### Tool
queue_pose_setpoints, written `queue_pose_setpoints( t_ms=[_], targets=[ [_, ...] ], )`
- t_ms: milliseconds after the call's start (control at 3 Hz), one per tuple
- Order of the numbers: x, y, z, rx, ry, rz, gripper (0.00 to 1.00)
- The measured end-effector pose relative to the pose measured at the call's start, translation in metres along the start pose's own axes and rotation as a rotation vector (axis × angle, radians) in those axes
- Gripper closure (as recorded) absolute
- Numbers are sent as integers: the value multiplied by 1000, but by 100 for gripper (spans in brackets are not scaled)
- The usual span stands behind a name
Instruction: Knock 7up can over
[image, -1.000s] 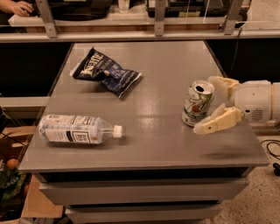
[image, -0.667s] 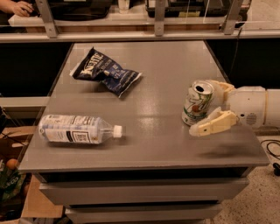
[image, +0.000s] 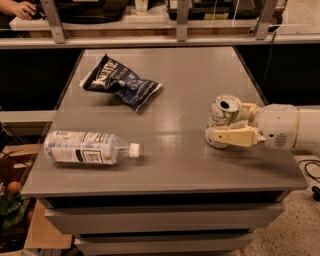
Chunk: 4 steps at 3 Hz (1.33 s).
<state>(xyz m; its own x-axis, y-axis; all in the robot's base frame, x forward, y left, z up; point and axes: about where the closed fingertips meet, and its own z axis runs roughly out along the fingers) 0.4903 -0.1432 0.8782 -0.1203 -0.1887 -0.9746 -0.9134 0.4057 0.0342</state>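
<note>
The can (image: 223, 120) stands near the right edge of the tabletop (image: 190, 70), about midway between front and back. It is a short metal cylinder with a pale, shiny body and green print, and its silver top with a dark drinking hole faces up. It leans a little, top toward the right. The tool (image: 227, 123) reaches in from the right at can height. Its two cream fingers are about half closed with the can between them, and it has nothing clamped. The near finger (image: 232, 136) lies across the can's lower front and looks to be touching it. The far finger shows just behind the can's upper right. Behind the fingers sits the rounded white wrist housing (image: 277, 127), smooth and glossy.

Nothing else lies close to the can — the grey surface around it is bare, flat and faintly reflective. Well to the left, near the front edge, a clear plastic bottle (image: 85, 148) lies on its side. It has a white printed label, and its white cap points right. Toward the back left lies a crumpled dark blue chip bag (image: 122, 82) with white lettering.

Under the tabletop are grey drawer fronts (image: 160, 220). A metal rail (image: 150, 41) with upright posts runs along the back, and a person's hand (image: 17, 9) shows at the top left — far from the can. A cardboard box (image: 47, 232) sits on the floor at lower left.
</note>
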Motion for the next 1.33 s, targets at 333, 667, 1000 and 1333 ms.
queue_pose_setpoints(
  t_ms=[333, 667, 1000, 1333],
  targets=[
    [-2, -2, 0, -5, 11, -12, 64],
    [-9, -5, -2, -16, 79, -64, 88],
    [-25, -6, -4, -49, 246, -194, 100],
    [-32, 0, 6, -93, 426, -323, 100]
  ],
)
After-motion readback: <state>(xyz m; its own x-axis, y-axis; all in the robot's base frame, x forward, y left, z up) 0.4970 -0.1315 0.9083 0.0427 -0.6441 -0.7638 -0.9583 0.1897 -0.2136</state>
